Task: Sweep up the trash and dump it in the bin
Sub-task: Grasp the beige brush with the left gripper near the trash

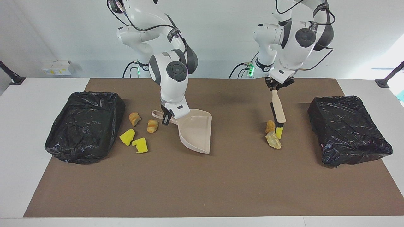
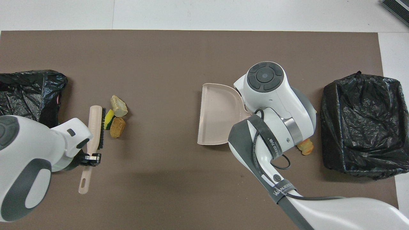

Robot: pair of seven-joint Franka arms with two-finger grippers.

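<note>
White table [image 1: 38, 88] carries a brown mat [image 1: 202, 183]. On the mat: two black-bagged bins [image 1: 83, 126] [image 1: 348, 129], dustpan [image 1: 197, 132], scattered trash [image 1: 134, 137] [image 1: 273, 138].
</note>
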